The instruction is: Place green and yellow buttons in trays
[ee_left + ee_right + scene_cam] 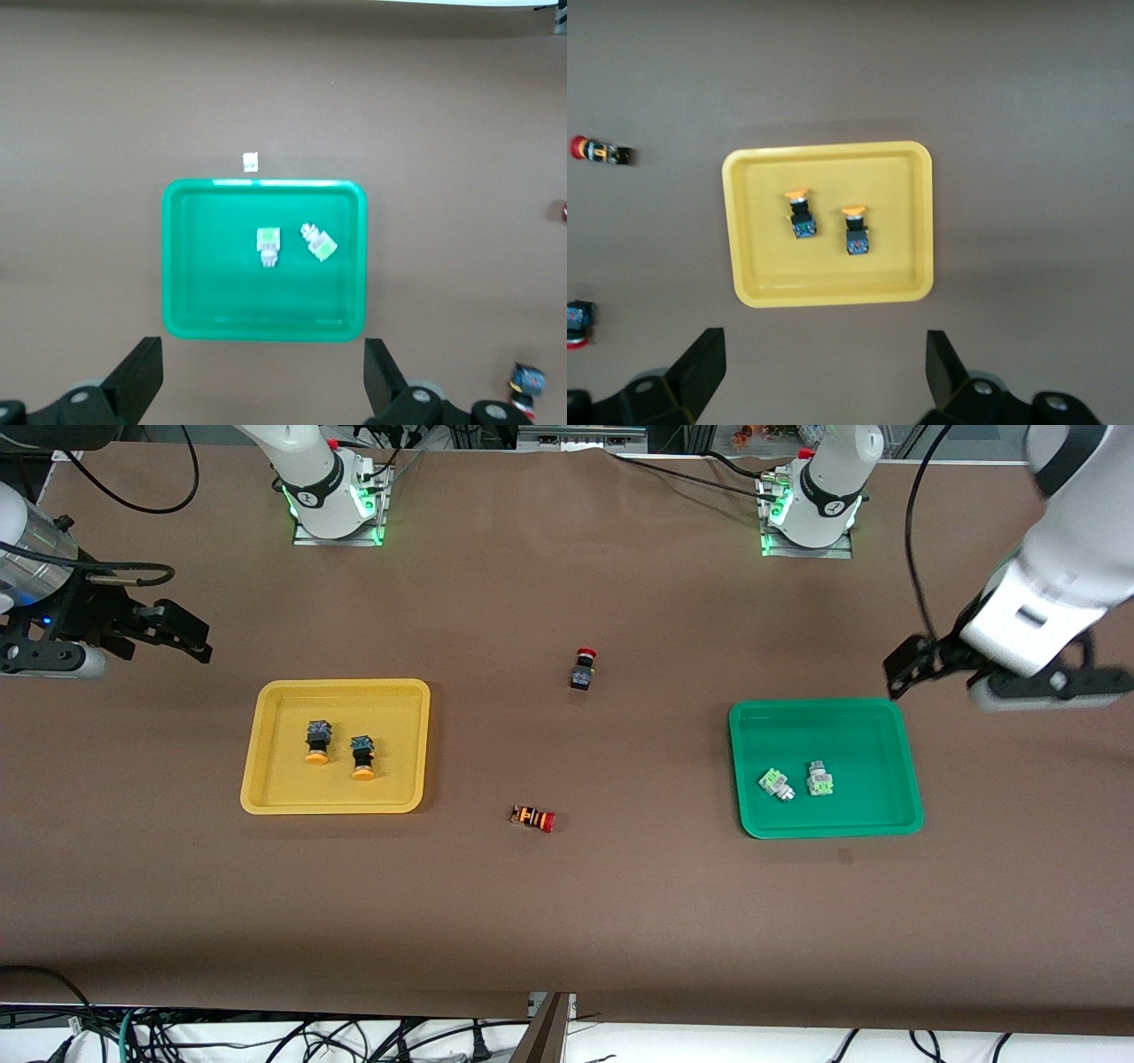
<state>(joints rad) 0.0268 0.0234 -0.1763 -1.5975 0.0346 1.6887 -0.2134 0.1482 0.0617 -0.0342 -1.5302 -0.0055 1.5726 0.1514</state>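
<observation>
Both yellow-capped buttons (pixel 340 751) are seen lying side by side inside the yellow tray (pixel 266 779), and both green-faced buttons (pixel 797 780) lie close together inside the green tray (pixel 904 779). By this layout the sorting is judged complete, with nothing left to be carried.

Two red-capped buttons are left on the bare table between the trays: the black one (pixel 582 669) stands farther from the front camera than the yellow tray, while the orange-striped one (pixel 533 817) lies nearer.

The left gripper (pixel 264 376) is held up above the green tray with its fingers spread and empty. The right gripper (pixel 824 372) is likewise raised above the yellow tray, fingers apart, nothing held.
</observation>
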